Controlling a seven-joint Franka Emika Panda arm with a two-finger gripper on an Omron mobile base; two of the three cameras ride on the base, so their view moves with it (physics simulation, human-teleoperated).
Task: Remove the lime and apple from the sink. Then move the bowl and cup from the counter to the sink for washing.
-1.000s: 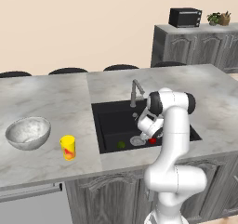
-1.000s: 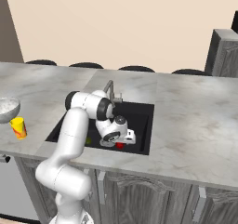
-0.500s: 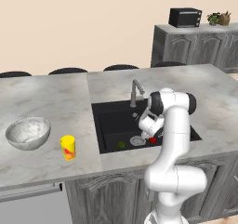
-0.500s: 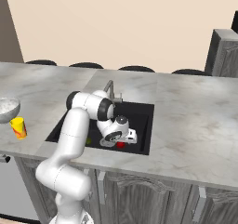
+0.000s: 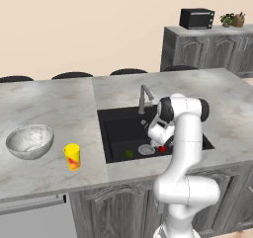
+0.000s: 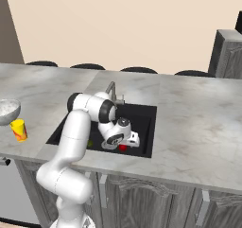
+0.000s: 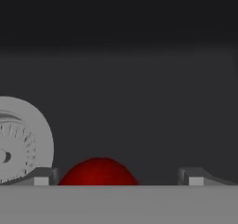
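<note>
Kitchen: grey marbled counter [image 5: 59, 108] fills the middle of the left base frame, with dark cabinets below and a black microwave [image 5: 196, 18] at upper right.
Sink: black basin [image 5: 123, 128] at frame centre, a grey faucet [image 5: 144, 98] at its back edge and a round silver drain [image 7: 18, 139] at the left of the hand frame.
Apple: red, on the sink floor [image 7: 97, 172], just right of the drain, at the bottom centre of the hand frame.
Lime: dark green [image 5: 128, 153], near the sink's front wall, left of the drain.
Bowl: marbled grey-white [image 5: 29, 140], on the counter at the left of the frame.
Cup: yellow [image 5: 72, 156], just right of the bowl, apart from it.
Gripper: down inside the sink [image 7: 118, 177], fingers spread wide, the apple low between them and nearer the left tip; nothing held.
Handling, as a guess: apple looks firm, smooth and light, so likely to roll or slip; take it across its widest middle, one finger on each side.
</note>
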